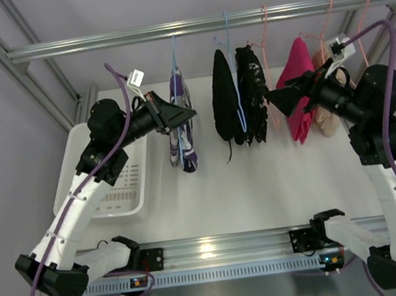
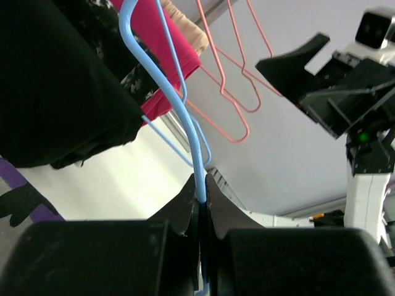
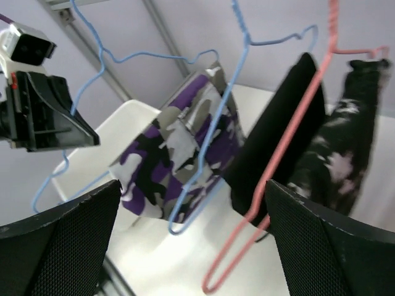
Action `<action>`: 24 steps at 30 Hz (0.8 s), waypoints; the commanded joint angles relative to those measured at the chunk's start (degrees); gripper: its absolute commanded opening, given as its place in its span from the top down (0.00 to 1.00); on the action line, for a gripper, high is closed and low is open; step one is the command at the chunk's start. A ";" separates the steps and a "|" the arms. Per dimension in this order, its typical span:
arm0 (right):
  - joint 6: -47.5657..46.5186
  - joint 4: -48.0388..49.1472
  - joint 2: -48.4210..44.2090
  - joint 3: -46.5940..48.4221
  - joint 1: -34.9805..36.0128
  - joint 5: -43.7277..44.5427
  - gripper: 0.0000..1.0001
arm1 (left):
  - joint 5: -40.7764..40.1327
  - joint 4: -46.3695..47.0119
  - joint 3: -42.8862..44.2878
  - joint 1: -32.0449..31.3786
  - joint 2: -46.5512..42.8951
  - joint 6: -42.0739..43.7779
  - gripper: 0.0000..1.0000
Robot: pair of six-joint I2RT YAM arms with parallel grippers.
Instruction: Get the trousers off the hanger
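Note:
The purple, white and black camouflage trousers [image 1: 181, 132] hang on a blue hanger [image 1: 174, 57] at the left of the rail. They also show in the right wrist view [image 3: 176, 148]. My left gripper [image 1: 185, 113] is shut on that hanger's blue wire [image 2: 199, 160], beside the trousers. The plain black trousers [image 1: 224, 105] hang on a second blue hanger further right and show in the right wrist view [image 3: 281, 139]. My right gripper [image 1: 276, 98] is open and empty, level with the pink hanger [image 1: 267, 53] that holds a dark patterned garment; its fingers [image 3: 58, 246] stand wide apart.
A dark patterned garment [image 1: 253, 94], a bright pink garment [image 1: 299, 99] and a beige garment [image 1: 328, 117] hang to the right on the rail [image 1: 98, 41]. A white basket [image 1: 112, 184] stands on the table at the left.

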 commanded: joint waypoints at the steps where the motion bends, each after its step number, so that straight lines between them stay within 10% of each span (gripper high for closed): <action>1: 6.92 5.12 4.07 5.09 5.45 0.75 0.03 | -2.35 12.27 0.25 -1.31 -5.79 8.23 1.00; 24: 24.24 15.49 27.54 18.90 34.12 5.58 0.32 | -8.69 9.62 1.38 -6.50 -10.37 11.75 1.00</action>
